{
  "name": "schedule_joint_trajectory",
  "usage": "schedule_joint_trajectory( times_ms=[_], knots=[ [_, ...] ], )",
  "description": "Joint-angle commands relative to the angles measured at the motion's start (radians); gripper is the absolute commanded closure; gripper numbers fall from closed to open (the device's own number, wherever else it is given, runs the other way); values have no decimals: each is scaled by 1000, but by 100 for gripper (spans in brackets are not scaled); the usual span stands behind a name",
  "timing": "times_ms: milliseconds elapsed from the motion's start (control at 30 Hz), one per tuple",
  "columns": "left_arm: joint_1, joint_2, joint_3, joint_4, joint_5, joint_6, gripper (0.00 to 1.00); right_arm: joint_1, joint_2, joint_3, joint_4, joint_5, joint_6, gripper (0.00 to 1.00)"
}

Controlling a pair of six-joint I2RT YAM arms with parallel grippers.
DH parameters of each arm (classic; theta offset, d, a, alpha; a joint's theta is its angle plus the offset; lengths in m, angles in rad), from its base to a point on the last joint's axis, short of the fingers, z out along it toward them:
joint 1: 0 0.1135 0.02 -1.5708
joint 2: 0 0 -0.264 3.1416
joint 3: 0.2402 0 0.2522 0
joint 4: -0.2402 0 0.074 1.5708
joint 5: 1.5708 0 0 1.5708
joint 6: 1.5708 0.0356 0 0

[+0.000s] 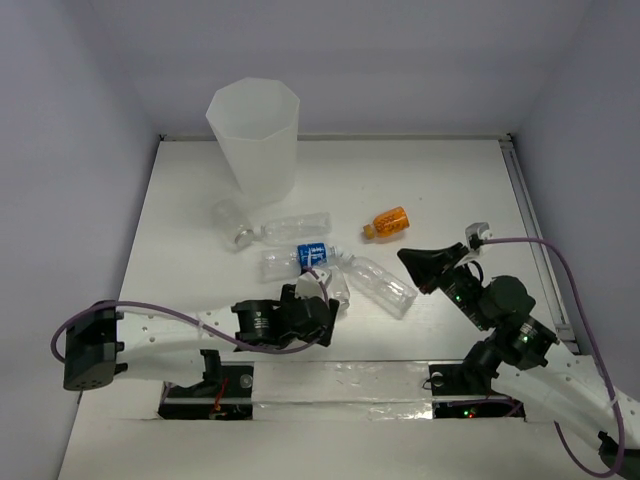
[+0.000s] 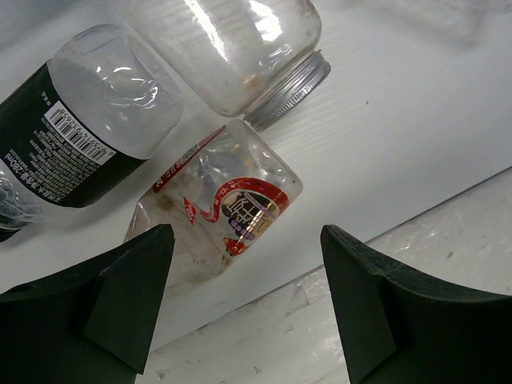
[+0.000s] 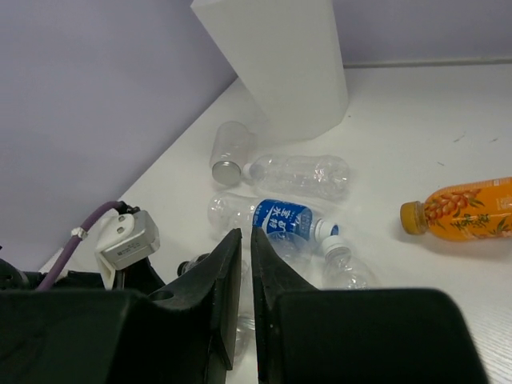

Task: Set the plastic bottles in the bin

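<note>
The bin [image 1: 253, 135] stands at the back left, also seen as the bin [image 3: 280, 64] in the right wrist view. Several plastic bottles lie in front of it: a silver-capped clear one [image 1: 232, 225], a clear one [image 1: 295, 228], a blue-labelled one [image 1: 300, 257], a clear one [image 1: 380, 285] and an orange one [image 1: 388, 222]. My left gripper [image 2: 246, 240] is open and holds nothing. A red-printed clear bottle [image 2: 232, 200] lies just beyond its fingertips, beside a black-labelled bottle [image 2: 72, 152]. My right gripper [image 3: 246, 234] hovers right of the pile, jaws a narrow slit apart, empty.
A taped strip [image 1: 330, 380] runs along the near edge between the arm bases. Enclosure walls stand close on the left, back and right, with a rail [image 1: 535, 230] along the right side. The left arm's wrist camera [image 3: 128, 240] and purple cable lie near the bottles.
</note>
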State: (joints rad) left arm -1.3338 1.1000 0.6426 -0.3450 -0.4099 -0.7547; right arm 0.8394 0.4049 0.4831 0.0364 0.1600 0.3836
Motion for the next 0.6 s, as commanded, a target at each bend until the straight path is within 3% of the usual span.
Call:
schedule_joint_trajectory(
  times_ms=[0, 200, 267, 567],
  knots=[
    [-5, 26, 32, -12, -41, 20, 28, 4, -5, -8, 48, -13, -20, 84],
    [-5, 92, 35, 0, -12, 49, 22, 4, 31, -3, 65, -34, -22, 84],
    [-5, 109, 35, 9, -6, 57, 16, 4, 43, -3, 72, -42, -22, 86],
    [-15, 205, 32, 35, 34, 91, 15, 4, 91, -1, 85, -56, -18, 86]
  ],
)
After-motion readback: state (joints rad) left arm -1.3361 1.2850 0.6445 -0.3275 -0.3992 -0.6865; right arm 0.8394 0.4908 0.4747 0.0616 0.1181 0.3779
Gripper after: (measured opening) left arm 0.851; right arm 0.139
